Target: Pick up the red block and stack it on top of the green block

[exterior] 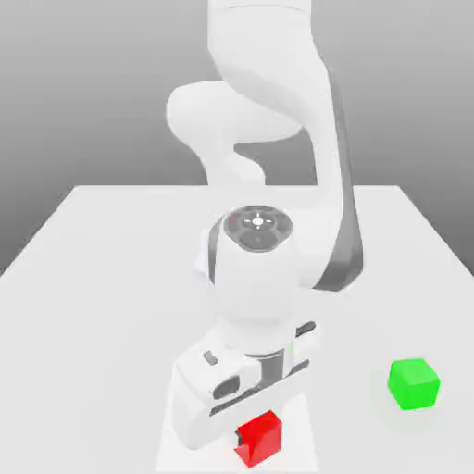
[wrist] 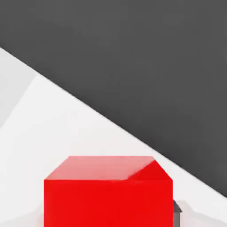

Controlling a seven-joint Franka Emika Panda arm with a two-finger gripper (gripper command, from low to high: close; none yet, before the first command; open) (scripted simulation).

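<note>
The red block (exterior: 260,437) sits near the table's front edge, directly under the robot's hand. My gripper (exterior: 253,422) is down over it and shut on the red block, its fingers mostly hidden by the hand and the cube. The hand view shows the red block (wrist: 108,195) up close, with a grey fingertip (wrist: 177,212) against one side. The green block (exterior: 413,383) rests on the table toward the exterior view's right, about a hand's width from the red one and untouched.
The white table (exterior: 111,278) spreads out behind and to both sides. The arm's base and links (exterior: 278,139) rise at the back. In the hand view the table edge (wrist: 133,133) runs diagonally close to the red block, with dark floor beyond.
</note>
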